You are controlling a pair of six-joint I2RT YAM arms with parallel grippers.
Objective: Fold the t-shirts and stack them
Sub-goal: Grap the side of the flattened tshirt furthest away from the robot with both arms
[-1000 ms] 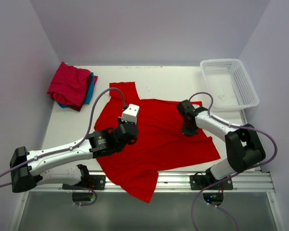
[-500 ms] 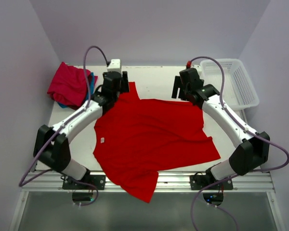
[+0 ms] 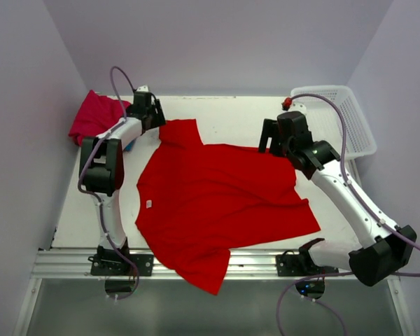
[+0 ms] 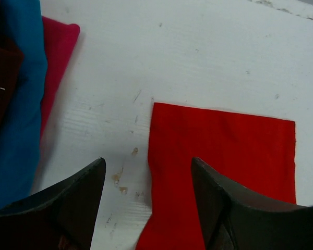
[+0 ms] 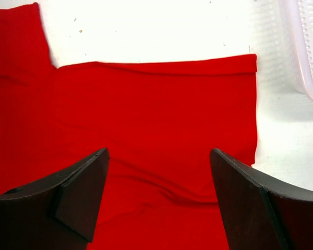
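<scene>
since the earlier frame the left gripper (image 4: 148,166) has swung further left, over the far sleeve of the red t-shirt (image 3: 224,203), near the crimson-pink t-shirt (image 3: 92,120) and teal-blue t-shirt (image 4: 21,114). the right gripper (image 5: 159,153) has drawn back over its far edge. both have fingers spread wide, holding nothing. the white table (image 3: 224,112) carries a basket (image 3: 350,129), with pale walls around.

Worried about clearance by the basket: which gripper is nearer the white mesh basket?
Right. The right gripper is just left of the basket, over the red t-shirt; the left gripper is across the table beside the folded shirts.
</scene>
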